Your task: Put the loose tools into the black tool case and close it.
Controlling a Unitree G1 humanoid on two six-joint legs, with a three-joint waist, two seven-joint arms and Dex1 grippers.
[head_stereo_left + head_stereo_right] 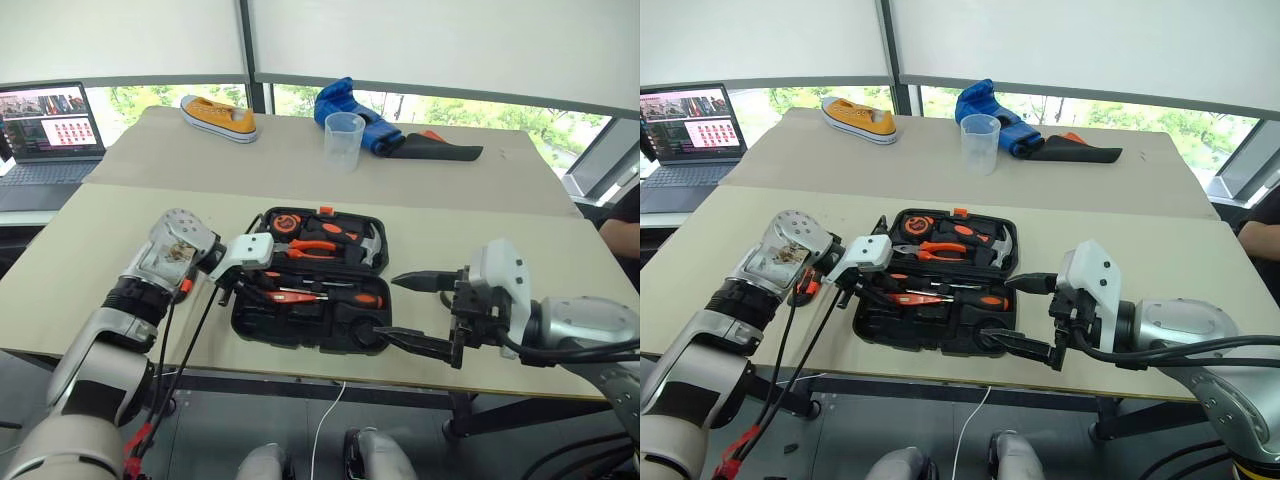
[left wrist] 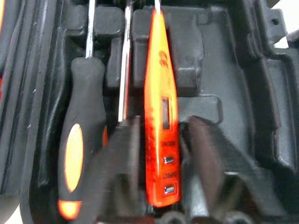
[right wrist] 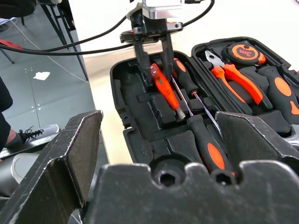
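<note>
Left gripper (image 3: 152, 53): your fingers straddle the tester screwdriver (image 2: 161, 112) in the tool case (image 1: 262, 327), slightly parted; grip unclear.
Right gripper (image 1: 428, 312): yours gapes wide, empty.

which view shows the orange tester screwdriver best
The left wrist view: the orange tester screwdriver lies lengthwise, close up, between the left claw fingers. The right wrist view shows it smaller and tilted in the case; in the eye views it's a thin sliver.
</note>
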